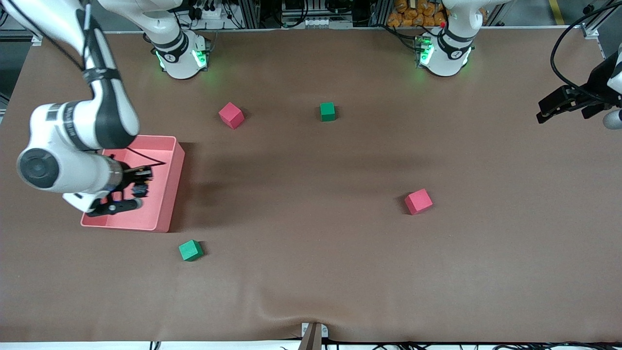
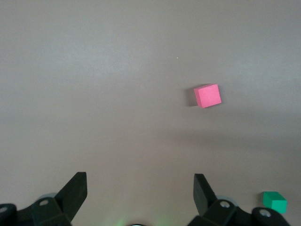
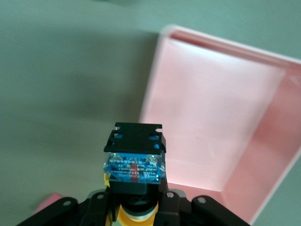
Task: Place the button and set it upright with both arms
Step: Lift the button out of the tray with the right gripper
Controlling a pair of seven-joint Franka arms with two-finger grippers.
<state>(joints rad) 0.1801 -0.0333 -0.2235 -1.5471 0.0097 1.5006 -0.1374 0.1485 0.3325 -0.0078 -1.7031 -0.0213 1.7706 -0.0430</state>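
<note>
Early stage: the right gripper (image 1: 137, 185) hangs over the pink tray (image 1: 170, 194), jaws clamped on the button (image 3: 135, 162), so pickup looks done while placing and uprighting are left. The tray under those jaws shows nothing else inside it. The left gripper (image 2: 140, 193) waits over bare table, jaws wide and holding nothing, a red cube (image 2: 207, 95) ahead of them.

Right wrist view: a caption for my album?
Right gripper shut on the button, above the pink tray.
</note>
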